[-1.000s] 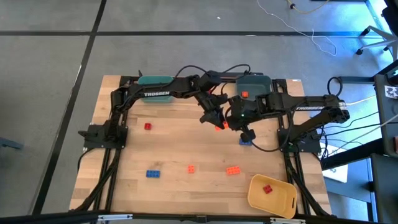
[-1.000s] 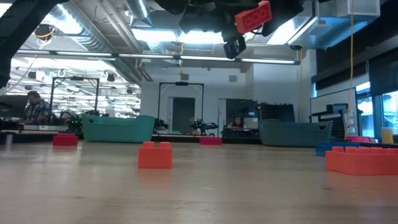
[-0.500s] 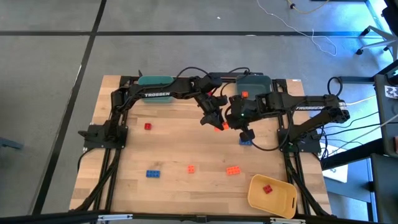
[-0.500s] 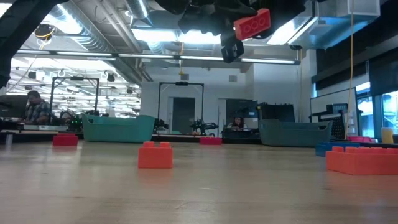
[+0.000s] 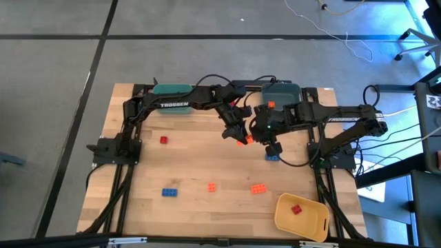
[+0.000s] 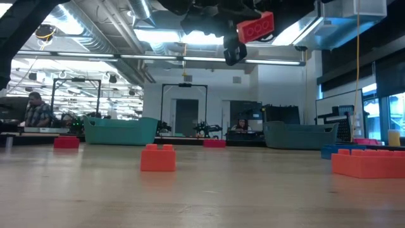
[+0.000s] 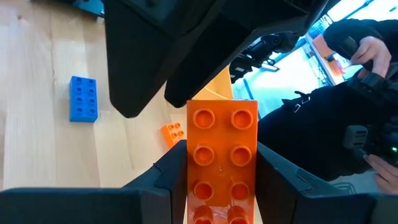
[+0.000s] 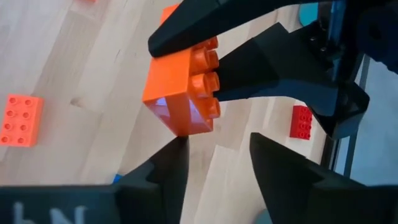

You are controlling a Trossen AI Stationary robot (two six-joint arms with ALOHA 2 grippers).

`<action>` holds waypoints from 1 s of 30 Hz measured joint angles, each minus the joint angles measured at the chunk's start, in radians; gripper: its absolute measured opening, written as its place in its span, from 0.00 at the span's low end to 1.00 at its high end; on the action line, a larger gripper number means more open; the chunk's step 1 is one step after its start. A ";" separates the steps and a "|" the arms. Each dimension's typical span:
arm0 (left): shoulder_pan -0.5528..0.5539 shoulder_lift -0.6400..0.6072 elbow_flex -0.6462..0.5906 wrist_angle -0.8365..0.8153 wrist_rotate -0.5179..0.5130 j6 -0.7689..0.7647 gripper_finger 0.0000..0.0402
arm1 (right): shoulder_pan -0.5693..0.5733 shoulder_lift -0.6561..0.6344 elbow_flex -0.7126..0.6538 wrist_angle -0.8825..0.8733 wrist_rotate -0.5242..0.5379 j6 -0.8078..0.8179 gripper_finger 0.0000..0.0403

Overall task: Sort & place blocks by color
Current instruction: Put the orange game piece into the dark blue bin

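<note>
An oblong orange block (image 7: 222, 155) hangs in the air over the table's middle, with my left gripper (image 5: 239, 136) shut on it. My right gripper (image 8: 217, 146) stands open just before the block's free end (image 8: 185, 121), with nothing between its fingers; whether one fingertip touches that end I cannot tell. In the low view the block (image 6: 255, 26) shows high above the tabletop. Loose on the wood lie a red block (image 5: 163, 140), a blue block (image 5: 169, 192), two orange blocks (image 5: 211, 187) (image 5: 258, 188) and another blue block (image 5: 272, 156) below my right gripper. My left gripper pinches the orange block by its two long sides (image 7: 190, 171) between its two fingers. The block lies along the fingers, studs toward the wrist camera, and its free end (image 7: 222, 115) sticks out past the fingertips. It is lifted clear of the table.
A teal bin (image 5: 171, 89) and a grey-blue bin (image 5: 282, 88) stand at the far edge. A yellow bin (image 5: 306, 222) at the near right holds a red block (image 5: 296, 209). People show in the room behind the table.
In the low view the held orange block has sunk a little and shifted slightly; both arms have otherwise kept their places over the table's middle.
</note>
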 joint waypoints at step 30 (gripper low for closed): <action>0.001 0.000 -0.001 -0.013 -0.060 0.027 0.32 | 0.000 0.000 0.000 0.051 -0.058 -0.022 0.46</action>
